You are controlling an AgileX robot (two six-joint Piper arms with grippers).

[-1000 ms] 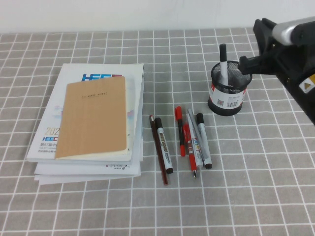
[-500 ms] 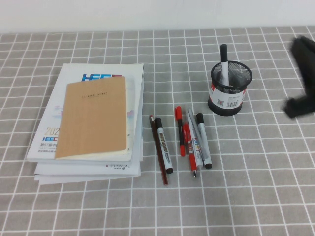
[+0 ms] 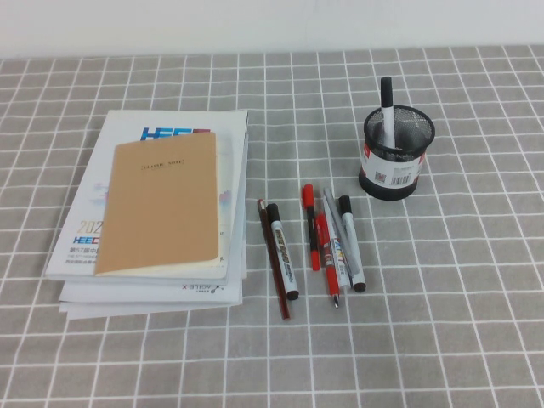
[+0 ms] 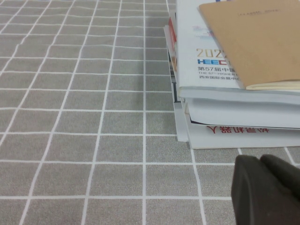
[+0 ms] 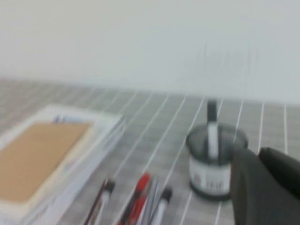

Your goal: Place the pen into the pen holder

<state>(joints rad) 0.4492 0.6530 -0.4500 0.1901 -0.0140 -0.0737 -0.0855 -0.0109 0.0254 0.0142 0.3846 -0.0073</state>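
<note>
Pen (image 3: 387, 109) stands upright in the pen holder (image 3: 398, 153), black cap above the rim; neither arm appears in the high view; left gripper (image 4: 269, 187) shows only in its wrist view, beside the book stack (image 4: 234, 70), opening undeterminable; right gripper (image 5: 267, 187) shows near the holder in its own blurred view, opening likewise undeterminable, nothing visibly held.

Left gripper (image 4: 268, 190) a smooth rounded matte black lump, right gripper (image 5: 265, 187) likewise black, blurred
</note>
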